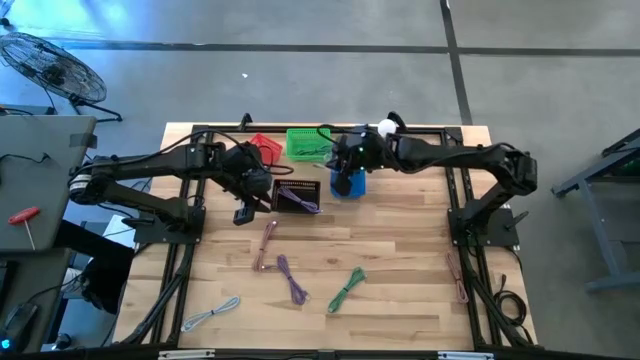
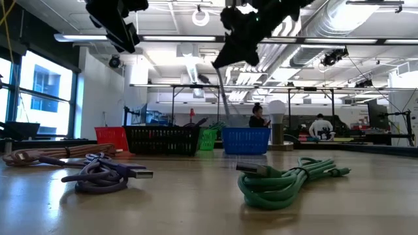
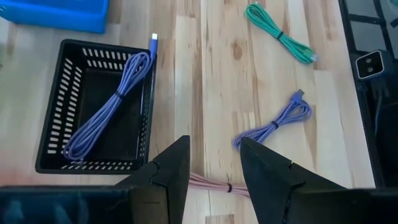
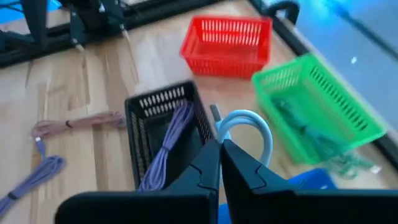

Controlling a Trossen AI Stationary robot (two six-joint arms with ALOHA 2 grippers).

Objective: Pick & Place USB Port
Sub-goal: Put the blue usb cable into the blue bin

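My right gripper (image 1: 347,166) hovers over the blue basket (image 1: 350,186), shut on a white USB cable (image 4: 249,121). My left gripper (image 1: 243,214) is open and empty above the table, just left of the black basket (image 1: 297,196), which holds a purple cable (image 3: 109,109). On the table lie a pink cable (image 1: 265,245), a purple cable (image 1: 292,280), a green cable (image 1: 346,290) and a pale cable (image 1: 212,313). My right gripper pinches the white cable between its two shut fingertips, at the foot of a bent loop (image 4: 231,124) near the plug end (image 4: 214,112). The cable is lifted clear, and a strand (image 2: 223,98) hangs down toward the blue basket.
A red basket (image 1: 265,148) and a green basket (image 1: 308,143) with a green cable stand at the far edge, beside the black and blue ones. Another pink cable (image 1: 458,278) lies by the right arm's base. Bare wood lies along the near side of the table.
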